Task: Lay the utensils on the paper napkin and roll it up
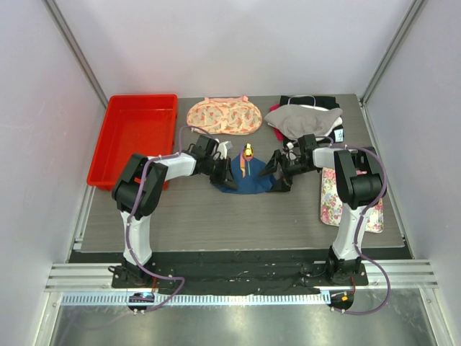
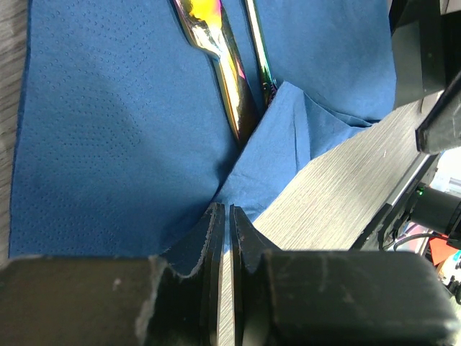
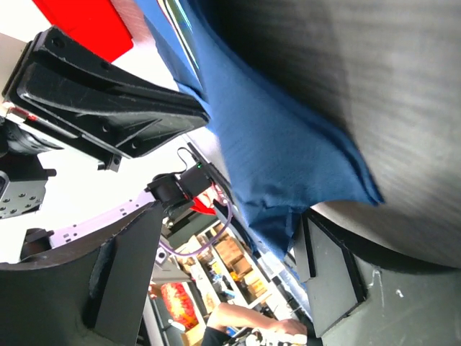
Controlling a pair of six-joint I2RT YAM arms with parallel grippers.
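The dark blue paper napkin (image 1: 241, 184) lies mid-table between my two grippers. The utensils (image 1: 246, 160) lie on it, their yellowish end (image 1: 248, 150) sticking out past its far edge. In the left wrist view the iridescent utensils (image 2: 225, 68) rest on the napkin (image 2: 108, 144), and a raised fold runs from them down to my fingertips. My left gripper (image 2: 229, 209) is shut on the napkin's near edge; it sits at the napkin's left side (image 1: 223, 174). My right gripper (image 3: 230, 216) is open at the napkin's right side (image 1: 276, 175), and a corner of the napkin (image 3: 288, 144) hangs by one finger (image 3: 324, 267).
A red tray (image 1: 133, 137) stands at the back left. A peach floral cloth (image 1: 225, 115) and a grey cloth pile (image 1: 302, 119) lie at the back. A white floral mat (image 1: 333, 202) lies at the right, partly under my right arm.
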